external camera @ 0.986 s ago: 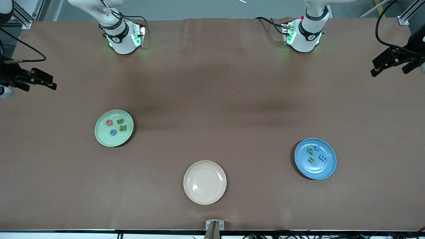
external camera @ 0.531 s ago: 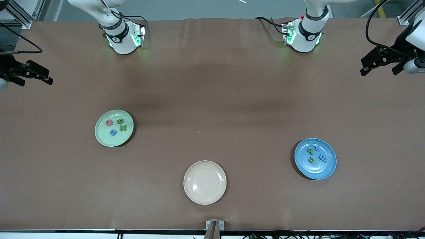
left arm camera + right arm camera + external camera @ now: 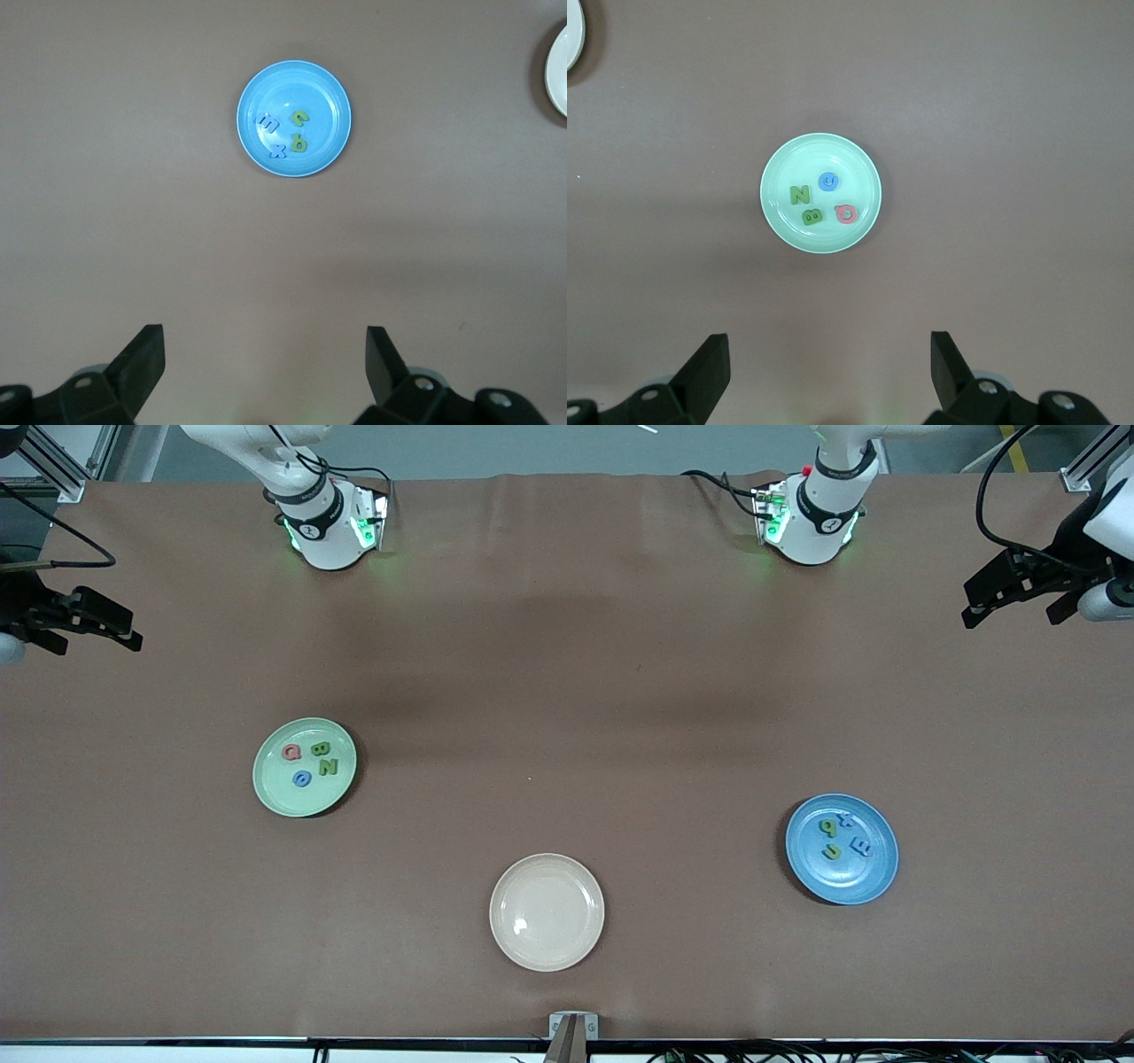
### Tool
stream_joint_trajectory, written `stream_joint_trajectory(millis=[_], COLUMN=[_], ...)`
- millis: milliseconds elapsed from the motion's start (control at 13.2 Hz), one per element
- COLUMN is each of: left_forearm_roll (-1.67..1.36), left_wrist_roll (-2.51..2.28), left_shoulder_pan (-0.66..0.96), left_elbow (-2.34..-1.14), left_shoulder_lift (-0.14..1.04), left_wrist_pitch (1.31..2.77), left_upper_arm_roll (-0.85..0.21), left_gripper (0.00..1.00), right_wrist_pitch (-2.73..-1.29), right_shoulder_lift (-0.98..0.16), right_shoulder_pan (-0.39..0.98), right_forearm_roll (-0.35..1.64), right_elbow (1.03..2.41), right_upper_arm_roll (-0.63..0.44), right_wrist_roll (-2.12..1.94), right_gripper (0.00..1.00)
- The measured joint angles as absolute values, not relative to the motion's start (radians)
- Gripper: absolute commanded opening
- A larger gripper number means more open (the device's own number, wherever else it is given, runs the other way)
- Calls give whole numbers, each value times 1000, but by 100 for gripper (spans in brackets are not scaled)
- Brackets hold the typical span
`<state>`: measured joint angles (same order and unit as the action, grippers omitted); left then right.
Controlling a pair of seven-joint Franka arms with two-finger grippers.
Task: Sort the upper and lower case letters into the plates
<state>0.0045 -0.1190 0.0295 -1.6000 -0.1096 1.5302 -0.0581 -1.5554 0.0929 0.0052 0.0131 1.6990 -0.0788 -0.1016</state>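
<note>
1. Against the picture half a second back, nothing on the table has shifted; both arms sit as they did then, drawn out to the table's ends, whereas a full second back the right gripper sat slightly lower in the front view.
2. The left gripper (image 3: 983, 602) hangs over the left arm's end of the table, fingers spread and holding nothing; the right gripper (image 3: 124, 631) waits over the right arm's end, likewise released.
3. The pale green plate (image 3: 275, 793) lies toward the right arm's end; it holds pink Q (image 3: 291, 752), green B (image 3: 320, 748), green N (image 3: 328, 767) and blue G (image 3: 301, 779).
4. The blue plate (image 3: 850, 886) lies toward the left arm's end, nearer the camera; in it are green q (image 3: 827, 827), green r (image 3: 833, 852), blue m (image 3: 860, 847) and blue x (image 3: 846, 817).
5. A cream plate (image 3: 547, 948) sits bare between them, nearest the camera; the brown table cover (image 3: 567, 646) shows soft creases.
6. The left wrist view shows the blue plate and a sliver of the cream plate; the right wrist view makes the capitals plainer than the front view does.
</note>
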Motion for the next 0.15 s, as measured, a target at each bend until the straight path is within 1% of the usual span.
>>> stream_joint_trajectory(millis=[152], left_forearm_roll=[5], left_wrist_roll=[-119], left_shoulder_pan=[29], left_elbow=[-1600], left_shoulder_lift=[-109], left_wrist_pitch=[1529], left_upper_arm_roll=[-58], left_gripper=[100], right_wrist_pitch=[-1552], right_shoulder_lift=[93], right_shoulder_pan=[5], right_forearm_roll=[12], right_elbow=[1701], right_upper_arm_roll=[-76], right_wrist_roll=[-102], right_gripper=[100])
